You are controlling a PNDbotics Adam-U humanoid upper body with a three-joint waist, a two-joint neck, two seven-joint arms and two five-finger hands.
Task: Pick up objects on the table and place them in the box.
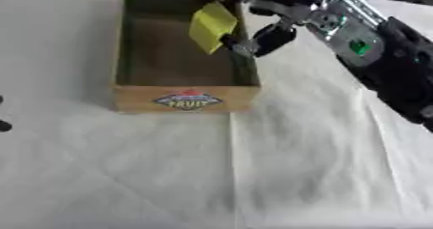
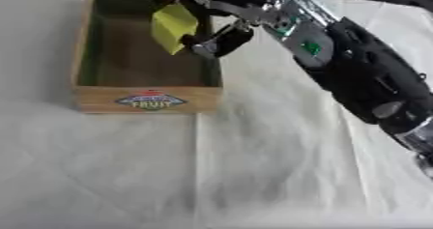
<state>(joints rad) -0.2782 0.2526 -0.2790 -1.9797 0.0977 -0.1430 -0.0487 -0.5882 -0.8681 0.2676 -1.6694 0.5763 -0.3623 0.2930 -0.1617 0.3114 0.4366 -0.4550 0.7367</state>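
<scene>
Left eye view: the right hand pinches a yellow block above the wooden box, over its right side; the block hangs tilted. At the left edge dark bits show, too little to identify.

Right eye view: the fingers hold the block at its top and right side; the box floor beneath looks bare.

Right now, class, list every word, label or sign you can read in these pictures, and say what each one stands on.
"FRUIT": on the badge label on the near wall of the wooden box.
Smaller marks above that word on the badge: too blurred to read.
Yellow object held over the box by the right hand: no writing visible.
White tablecloth: no text.
</scene>
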